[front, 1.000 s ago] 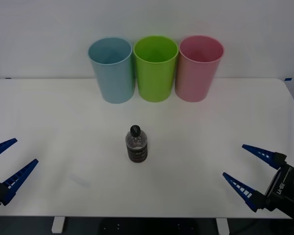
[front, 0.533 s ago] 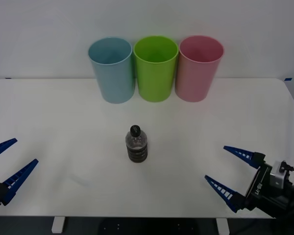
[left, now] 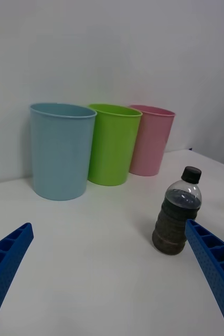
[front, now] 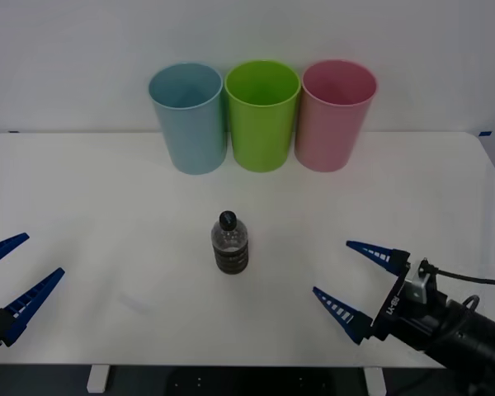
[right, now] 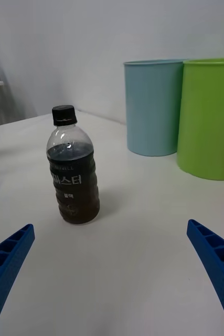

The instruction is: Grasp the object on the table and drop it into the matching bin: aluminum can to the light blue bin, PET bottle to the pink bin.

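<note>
A small clear PET bottle (front: 229,244) with a black cap and dark lower half stands upright mid-table (front: 107,206); it also shows as the bottle (right: 73,167) and the bottle (left: 178,219). My right gripper (front: 348,282) is open, low over the table to the bottle's right and a little nearer, its fingers pointing at it with a clear gap between. My left gripper (front: 16,272) hangs open at the table's front left edge. At the back stand the light blue bin (front: 188,118) and the pink bin (front: 337,115).
A lime green bin (front: 262,115) stands between the blue and pink ones, all three touching in a row near the back edge. A white wall rises behind them. Bare tabletop surrounds the bottle on all sides.
My right gripper has moved left and forward toward the bottle, staying open. The left gripper, the bottle and the bins have not moved.
</note>
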Controlling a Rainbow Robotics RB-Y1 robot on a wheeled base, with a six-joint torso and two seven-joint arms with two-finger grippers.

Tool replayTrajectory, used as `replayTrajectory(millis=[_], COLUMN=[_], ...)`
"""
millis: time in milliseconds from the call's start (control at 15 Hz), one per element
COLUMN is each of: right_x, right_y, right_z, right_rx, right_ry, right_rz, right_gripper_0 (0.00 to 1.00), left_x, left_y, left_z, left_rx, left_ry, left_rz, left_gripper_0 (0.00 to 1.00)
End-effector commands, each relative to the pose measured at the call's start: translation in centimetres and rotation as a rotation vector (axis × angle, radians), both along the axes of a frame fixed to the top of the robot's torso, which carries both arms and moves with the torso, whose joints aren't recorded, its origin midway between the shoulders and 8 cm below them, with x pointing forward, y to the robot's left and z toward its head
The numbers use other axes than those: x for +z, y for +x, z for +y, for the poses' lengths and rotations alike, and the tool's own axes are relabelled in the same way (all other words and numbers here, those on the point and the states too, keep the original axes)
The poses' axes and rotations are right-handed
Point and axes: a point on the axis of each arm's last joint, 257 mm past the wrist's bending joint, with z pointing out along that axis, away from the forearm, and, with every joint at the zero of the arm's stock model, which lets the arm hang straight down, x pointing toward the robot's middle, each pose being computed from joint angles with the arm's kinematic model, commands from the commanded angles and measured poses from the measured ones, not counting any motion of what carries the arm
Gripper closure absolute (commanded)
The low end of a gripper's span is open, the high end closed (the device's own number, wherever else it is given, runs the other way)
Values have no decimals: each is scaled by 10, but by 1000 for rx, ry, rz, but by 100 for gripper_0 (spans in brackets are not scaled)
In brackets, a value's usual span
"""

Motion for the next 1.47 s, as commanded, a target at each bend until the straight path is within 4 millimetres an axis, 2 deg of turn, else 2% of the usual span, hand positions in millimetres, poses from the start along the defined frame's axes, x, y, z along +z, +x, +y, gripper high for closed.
replayTrajectory(millis=[67,533,1467], right_x=[-4,-31,-46], right_y=[7,35,71], right_z=[16,43,118], right_rx=[4,37,77], right_ry=[-8,-6,-21], right_rz=[10,60,81], right_gripper_0=[0,0,0], left_x=[0,0,0], left_y=[0,0,0], left_z=[0,0,0], left_rx=[0,0,0], left_ry=[0,0,0], left_rz=[0,0,0], left_gripper_0=[0,0,0])
